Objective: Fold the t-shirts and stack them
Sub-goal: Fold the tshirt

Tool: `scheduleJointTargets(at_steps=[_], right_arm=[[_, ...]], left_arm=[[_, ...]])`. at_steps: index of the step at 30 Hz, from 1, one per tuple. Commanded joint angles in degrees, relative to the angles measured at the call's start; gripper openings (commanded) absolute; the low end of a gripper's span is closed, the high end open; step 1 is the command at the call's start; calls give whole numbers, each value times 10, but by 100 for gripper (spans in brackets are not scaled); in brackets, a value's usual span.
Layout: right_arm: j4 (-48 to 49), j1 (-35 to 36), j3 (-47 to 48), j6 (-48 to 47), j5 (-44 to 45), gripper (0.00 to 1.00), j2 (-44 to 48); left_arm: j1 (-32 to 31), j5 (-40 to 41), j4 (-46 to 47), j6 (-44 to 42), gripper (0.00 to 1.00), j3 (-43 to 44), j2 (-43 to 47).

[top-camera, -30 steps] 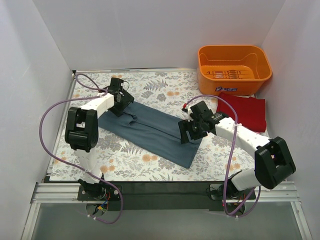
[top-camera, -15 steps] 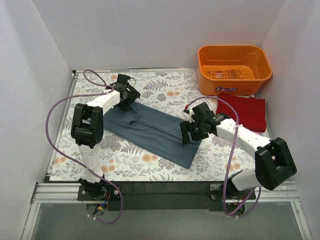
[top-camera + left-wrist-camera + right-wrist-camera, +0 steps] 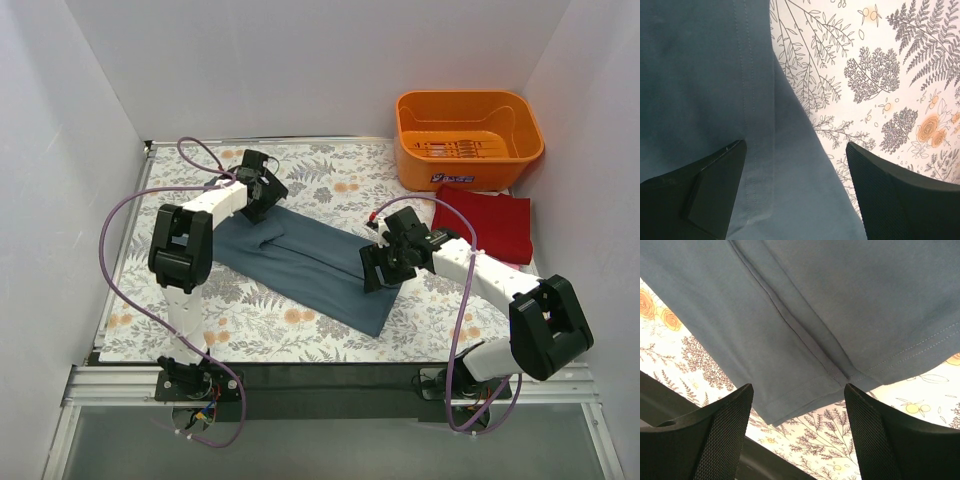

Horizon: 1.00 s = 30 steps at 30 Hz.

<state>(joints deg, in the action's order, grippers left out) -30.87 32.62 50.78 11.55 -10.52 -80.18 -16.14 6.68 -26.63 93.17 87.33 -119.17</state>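
Your left gripper hangs with its jaws spread wide and nothing between them. It straddles the stitched edge of the slate blue-grey t-shirt, where the cloth meets the floral table cover. Your right gripper is likewise wide apart and empty, poised over the opposite end, above a seam and the hemmed corner. That placement reads as a two-handed pickup: one arm at each short end, so the long strip can be lifted evenly and doubled over. The shirt lies flat and diagonal across the middle of the table, already narrowed lengthwise. The dark red t-shirt sits folded at the right, just in front of the orange basket, and is probably the base of the stack. No pink shirt shows.
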Motion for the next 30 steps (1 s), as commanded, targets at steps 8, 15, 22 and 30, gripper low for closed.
scheduleJointTargets(at_steps=[8, 15, 22, 30], right_arm=[[45, 5, 11, -36, -98, 57, -22], [43, 39, 17, -41, -125, 44, -68], [23, 79, 13, -39, -107, 38, -108], [6, 126, 33, -46, -107, 38, -168]], left_arm=[[-1, 155, -16, -29, 71, -152, 253], [58, 184, -25, -56, 65, -245, 286], [115, 179, -29, -85, 64, -223, 208], [131, 179, -44, -97, 64, -142, 93]])
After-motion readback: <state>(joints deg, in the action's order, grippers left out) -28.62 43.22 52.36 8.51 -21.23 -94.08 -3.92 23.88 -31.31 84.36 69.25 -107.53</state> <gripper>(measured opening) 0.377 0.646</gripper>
